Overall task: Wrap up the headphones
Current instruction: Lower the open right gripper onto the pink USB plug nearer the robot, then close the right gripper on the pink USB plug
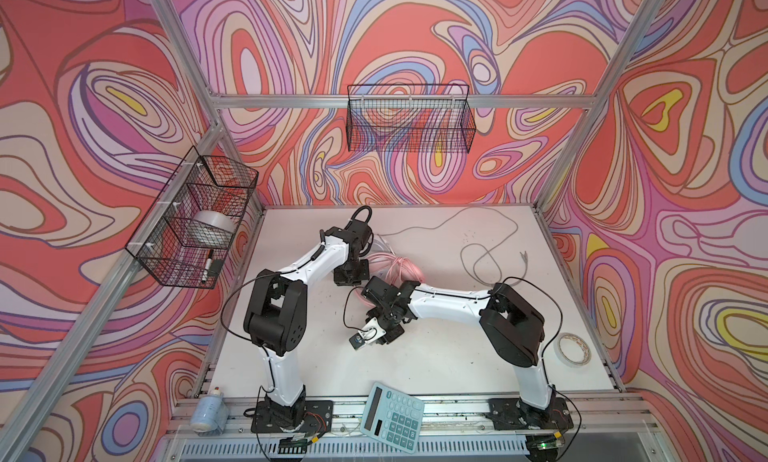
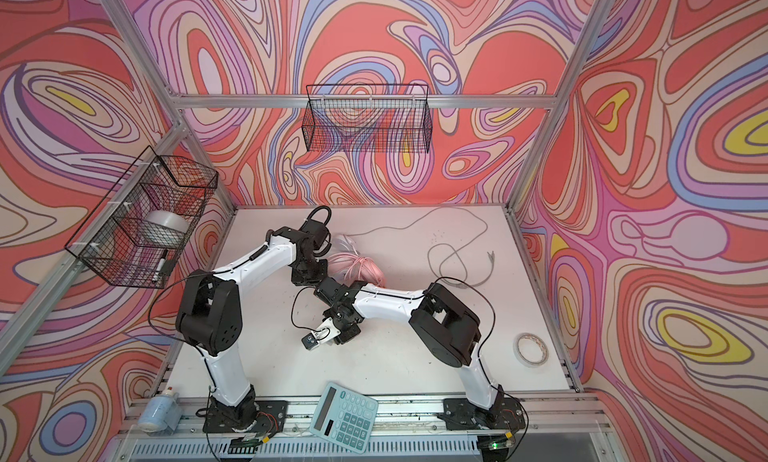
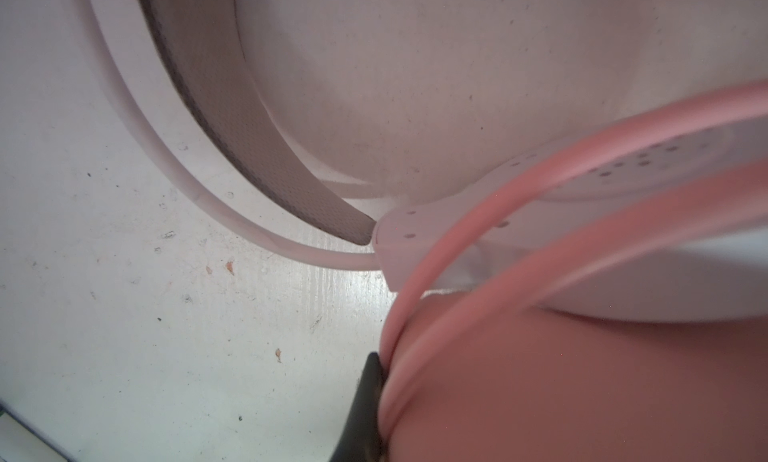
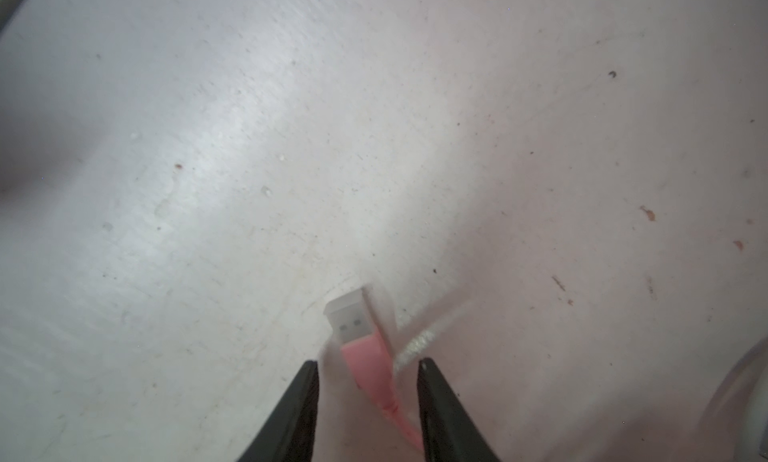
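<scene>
Two arms meet near the middle of the white tabletop (image 1: pixel 436 356), the left reaching in from the left, the right folded across from the right. Between their ends lie the pink headphones (image 1: pixel 397 268), seen in both top views mostly as a bundle of pink cable loops. Their white parts lie on the far side and are largely hidden behind the left arm. The left claw (image 1: pixel 351 272) points down at the left edge of the pink bundle. In the left wrist view only one black finger (image 3: pixel 365 397) shows, with strands of pink cable (image 3: pixel 490 214) pressed against its inner face and a blurred pink mass where the other finger would be. The claw is clamped tight on the pink headphones, though on which part I cannot tell. Just beyond it, the headphones' grey-lined headband (image 3: pixel 257 168) curves over the tabletop. The greyish cable (image 1: pixel 478 258) trails loose toward the right rear, well apart from both claws. The right claw (image 4: pixel 368 366) sits just on the near side of the pink bundle, its jaws about half spread. The pink USB plug (image 4: pixel 353 327) lies between the fingers, clear of both tips, its lead running close along one finger, with a blurred silvery tip (image 4: pixel 419 339) beside it.
</scene>
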`<state>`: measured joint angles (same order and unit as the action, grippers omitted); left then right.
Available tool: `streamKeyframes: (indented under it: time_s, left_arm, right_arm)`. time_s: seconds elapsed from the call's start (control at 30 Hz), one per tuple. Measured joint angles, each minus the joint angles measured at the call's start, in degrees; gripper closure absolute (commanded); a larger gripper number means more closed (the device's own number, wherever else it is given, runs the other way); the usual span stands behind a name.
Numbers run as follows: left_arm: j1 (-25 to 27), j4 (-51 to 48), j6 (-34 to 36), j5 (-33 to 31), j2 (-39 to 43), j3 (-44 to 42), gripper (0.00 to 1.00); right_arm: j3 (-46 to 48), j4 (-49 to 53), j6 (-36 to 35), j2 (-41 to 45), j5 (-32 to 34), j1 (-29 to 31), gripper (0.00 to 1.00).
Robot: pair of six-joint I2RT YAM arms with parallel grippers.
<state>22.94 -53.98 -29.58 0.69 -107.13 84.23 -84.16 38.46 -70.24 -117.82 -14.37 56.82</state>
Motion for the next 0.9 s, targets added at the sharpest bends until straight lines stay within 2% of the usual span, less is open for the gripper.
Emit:
streamKeyframes:
  time_s: [0.3, 0.53, 0.9]
  left_arm:
    - [0.00, 0.44, 0.00, -1.20, -0.28, 0.00, 1.00]
    - [0.00, 0.37, 0.00, -1.11, -0.37, 0.00, 1.00]
    - [0.00, -0.24, 0.00, -0.28, -0.37, 0.00, 1.00]
  right_arm:
    - [-3.17, 3.04, -0.26, -2.84, 2.25, 0.20, 0.63]
    - [-3.06, 2.27, -1.20, -2.84, 4.11, 0.55, 0.73]
    - [-2.27, -0.52, -1.14, -2.82, 4.63, 0.70, 0.94]
